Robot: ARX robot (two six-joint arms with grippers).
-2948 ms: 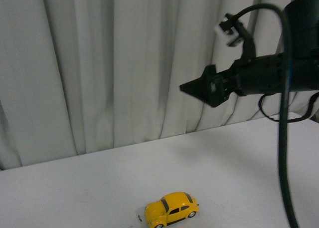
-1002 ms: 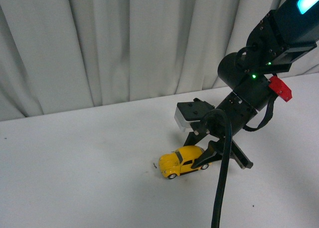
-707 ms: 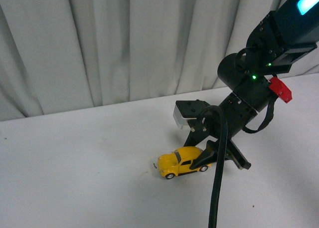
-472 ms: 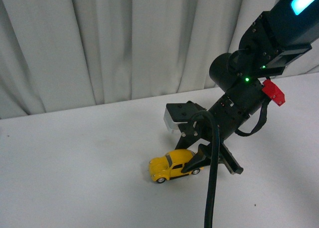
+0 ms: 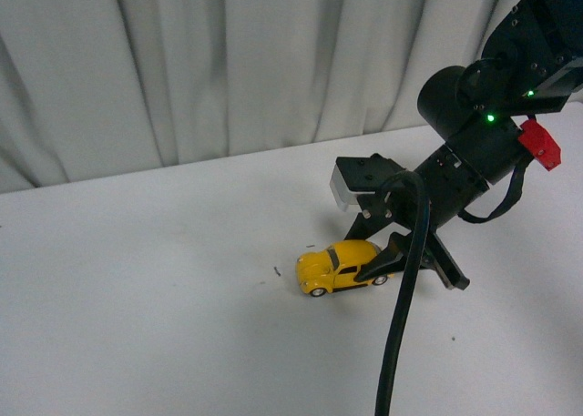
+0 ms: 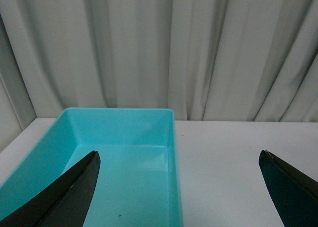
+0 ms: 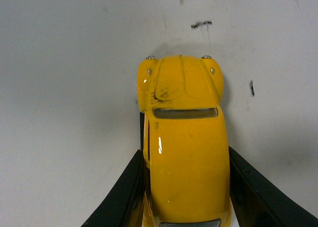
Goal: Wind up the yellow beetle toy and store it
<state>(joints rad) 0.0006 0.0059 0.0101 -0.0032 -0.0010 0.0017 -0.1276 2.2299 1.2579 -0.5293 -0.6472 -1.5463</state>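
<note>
The yellow beetle toy (image 5: pixel 339 265) stands on its wheels on the white table, nose pointing left. My right gripper (image 5: pixel 387 268) reaches down from the right and is shut on its rear half. In the right wrist view the toy (image 7: pixel 184 137) fills the middle, with a black finger (image 7: pixel 124 192) pressed against each side of its body. My left gripper (image 6: pixel 179 157) is open, with its two dark fingertips (image 6: pixel 74 187) wide apart above a turquoise bin (image 6: pixel 54 142) and bare table; nothing is between them. The left arm is out of the front view.
The turquoise bin has low walls and shows nothing inside; it sits against a grey-white curtain (image 5: pixel 228 61) that runs along the table's far edge. A thick black cable (image 5: pixel 401 316) hangs from the right arm in front of the table. A small dark speck (image 5: pixel 276 271) lies left of the toy.
The right arm came down from high up and closed on the toy. In the last half second the toy, held by the gripper, has shifted to the right along the table.
</note>
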